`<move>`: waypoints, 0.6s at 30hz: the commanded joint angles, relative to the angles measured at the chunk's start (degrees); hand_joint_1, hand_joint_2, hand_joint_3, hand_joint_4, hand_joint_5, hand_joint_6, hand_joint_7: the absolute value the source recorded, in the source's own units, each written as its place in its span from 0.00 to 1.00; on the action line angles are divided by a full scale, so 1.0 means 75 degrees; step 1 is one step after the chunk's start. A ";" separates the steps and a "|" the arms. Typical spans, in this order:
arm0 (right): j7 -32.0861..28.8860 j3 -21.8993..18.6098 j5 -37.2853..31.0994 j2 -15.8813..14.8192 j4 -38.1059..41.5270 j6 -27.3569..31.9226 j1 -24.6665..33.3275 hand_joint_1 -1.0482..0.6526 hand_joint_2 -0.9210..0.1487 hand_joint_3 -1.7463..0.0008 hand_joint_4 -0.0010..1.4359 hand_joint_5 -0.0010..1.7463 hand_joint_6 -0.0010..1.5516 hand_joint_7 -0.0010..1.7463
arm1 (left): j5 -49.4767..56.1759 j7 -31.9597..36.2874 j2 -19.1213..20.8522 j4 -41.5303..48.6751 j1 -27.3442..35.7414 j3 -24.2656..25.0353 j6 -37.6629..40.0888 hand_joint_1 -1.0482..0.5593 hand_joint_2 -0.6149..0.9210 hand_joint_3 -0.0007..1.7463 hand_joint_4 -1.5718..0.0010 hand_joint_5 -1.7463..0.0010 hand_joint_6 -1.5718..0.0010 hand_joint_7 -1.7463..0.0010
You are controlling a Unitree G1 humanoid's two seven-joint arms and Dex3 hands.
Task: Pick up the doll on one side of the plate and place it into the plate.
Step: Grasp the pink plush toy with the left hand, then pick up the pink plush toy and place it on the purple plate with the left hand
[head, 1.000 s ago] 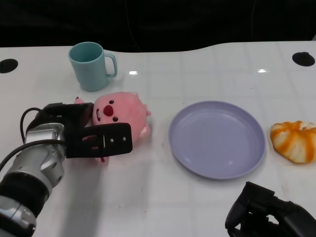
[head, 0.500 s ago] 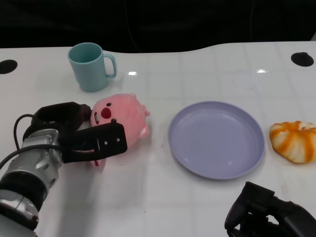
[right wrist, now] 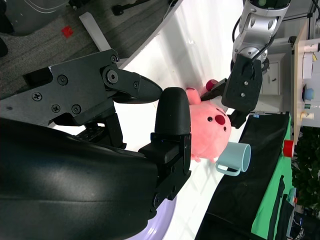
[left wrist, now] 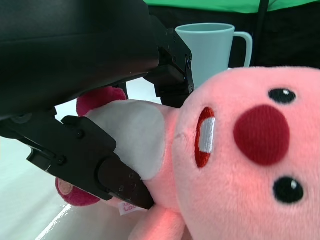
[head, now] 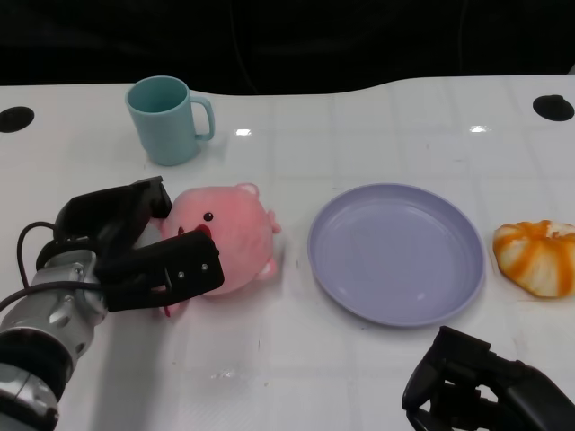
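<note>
I am looking down at a big white table (head: 377, 126), and the biggest thing on it is a round, flat purple plastic plate (head: 396, 251) that sits a bit to the right of the middle. Next in size is my left hand (head: 135, 247), black and chunky on its silver arm, and it is holding the soft pink plush doll (head: 226, 235) with a red nose and small black eyes. One part of the hand presses on the doll's near side and the other fingers (head: 112, 208) curl around its far side, so the doll is squeezed between them. In my left wrist view I can see the black fingers (left wrist: 90, 160) pushed right into the doll's white tummy and pink body. The doll is to the left of the plate, just beside its rim, and I cannot tell if it is touching the table or lifted a little off it. My right hand (head: 485, 386) is down low at the near right edge of the table, close to the plate but not touching it, with its fingers curled in and nothing in them. A light blue mug with a handle (head: 168, 119) stands upright behind the doll, near the far side. A small orange and white striped squishy toy (head: 535, 256) lies to the right of the plate, close to it.
</note>
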 commanded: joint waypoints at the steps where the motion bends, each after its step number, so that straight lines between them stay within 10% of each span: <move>1: -0.0059 -0.0005 -0.0027 0.0035 0.0095 -0.0078 -0.0083 0.48 0.05 0.63 0.46 1.00 0.28 0.97 | -0.0210 -0.0164 0.0216 -0.0300 0.0121 0.0194 -0.0107 0.55 0.92 0.28 0.46 0.00 0.59 0.00; 18: -0.0077 0.0055 -0.0144 0.0143 0.0170 -0.0123 -0.0033 0.51 0.06 0.61 0.45 1.00 0.27 0.97 | -0.0721 -0.0736 -0.0207 -0.2674 0.0341 0.0628 0.0000 0.55 0.70 0.63 0.40 0.00 0.51 0.00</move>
